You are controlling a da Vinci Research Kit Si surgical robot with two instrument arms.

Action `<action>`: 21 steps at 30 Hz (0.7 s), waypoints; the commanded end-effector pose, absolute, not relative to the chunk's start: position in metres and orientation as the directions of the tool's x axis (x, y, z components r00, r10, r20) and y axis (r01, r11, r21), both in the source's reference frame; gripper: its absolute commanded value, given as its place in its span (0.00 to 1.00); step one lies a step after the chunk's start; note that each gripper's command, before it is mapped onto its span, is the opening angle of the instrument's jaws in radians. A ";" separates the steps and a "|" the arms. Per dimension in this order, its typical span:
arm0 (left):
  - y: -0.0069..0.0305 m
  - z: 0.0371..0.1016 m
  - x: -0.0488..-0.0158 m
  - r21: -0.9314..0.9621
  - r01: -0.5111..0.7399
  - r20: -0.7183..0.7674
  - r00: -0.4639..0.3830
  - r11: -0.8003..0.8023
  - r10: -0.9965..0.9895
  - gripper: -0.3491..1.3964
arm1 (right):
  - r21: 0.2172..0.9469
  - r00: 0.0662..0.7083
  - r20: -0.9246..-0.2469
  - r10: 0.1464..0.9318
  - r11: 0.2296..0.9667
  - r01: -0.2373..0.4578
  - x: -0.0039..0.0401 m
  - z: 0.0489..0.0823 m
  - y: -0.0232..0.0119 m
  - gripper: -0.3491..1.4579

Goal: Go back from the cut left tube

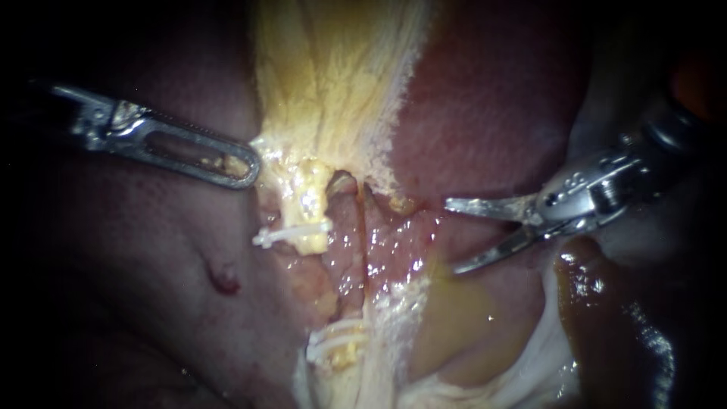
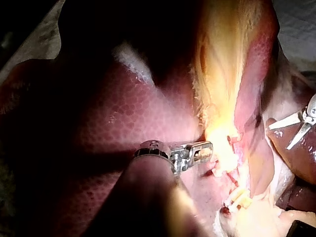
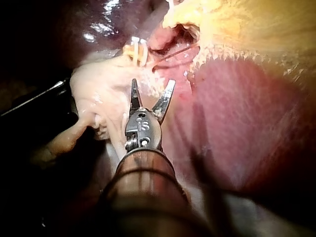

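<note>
Steel: two instruments; left instrument [image 1: 244, 165] clamps yellow tissue [image 1: 333, 76], right instrument [image 1: 452, 236] gapes empty.

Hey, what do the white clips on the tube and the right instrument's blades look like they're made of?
The clips look like plastic, smooth and faintly glossy: they are opaque and evenly white, with no metallic glint. The right instrument has open blades that look like polished steel, silver-grey with bright mirror-like highlights.

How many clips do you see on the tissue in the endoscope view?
3: upper clip near the left instrument; two lower clips close together below it. Others may be hidden.
</note>
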State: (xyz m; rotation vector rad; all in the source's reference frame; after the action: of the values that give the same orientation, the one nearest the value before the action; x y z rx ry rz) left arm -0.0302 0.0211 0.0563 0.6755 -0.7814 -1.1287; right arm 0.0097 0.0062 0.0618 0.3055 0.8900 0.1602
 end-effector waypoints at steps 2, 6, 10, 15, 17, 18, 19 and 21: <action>0.0211 0.0564 -0.0302 0.803 0.521 0.198 0.228 0.291 -0.953 0.00 | 0.329 0.618 -0.740 0.266 0.944 -0.013 0.0094 0.0616 0.0064 0.99; 0.0211 0.0565 -0.0305 0.802 0.522 0.198 0.227 0.291 -0.954 0.00 | 0.329 0.618 -0.740 0.266 0.944 -0.012 0.0094 0.0616 0.0065 0.99; 0.0209 0.0571 -0.0313 0.799 0.526 0.201 0.224 0.292 -0.954 0.00 | 0.329 0.618 -0.740 0.266 0.944 -0.012 0.0093 0.0616 0.0064 0.99; 0.0208 0.0583 -0.0334 0.799 0.527 0.200 0.223 0.291 -0.954 0.00 | 0.329 0.618 -0.740 0.265 0.944 -0.012 0.0092 0.0616 0.0064 0.99; 0.0208 0.0590 -0.0345 0.797 0.526 0.205 0.225 0.296 -0.953 0.00 | 0.324 0.618 -0.742 0.259 0.946 -0.008 0.0091 0.0617 0.0064 0.99; 0.0208 0.0593 -0.0350 0.799 0.524 0.204 0.227 0.296 -0.952 0.00 | 0.324 0.618 -0.742 0.259 0.946 -0.008 0.0091 0.0617 0.0064 0.99; 0.0208 0.0597 -0.0354 0.799 0.520 0.210 0.229 0.302 -0.951 0.00 | 0.324 0.618 -0.742 0.259 0.946 -0.008 0.0091 0.0617 0.0064 0.99; 0.0207 0.0606 -0.0362 0.798 0.521 0.207 0.235 0.303 -0.950 0.00 | 0.320 0.618 -0.744 0.254 0.947 -0.004 0.0091 0.0617 0.0064 0.99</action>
State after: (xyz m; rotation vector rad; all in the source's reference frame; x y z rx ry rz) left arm -0.0365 0.0207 0.0610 0.6691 -0.7820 -1.1177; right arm 0.0091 0.0064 0.0617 0.3030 0.8964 0.1510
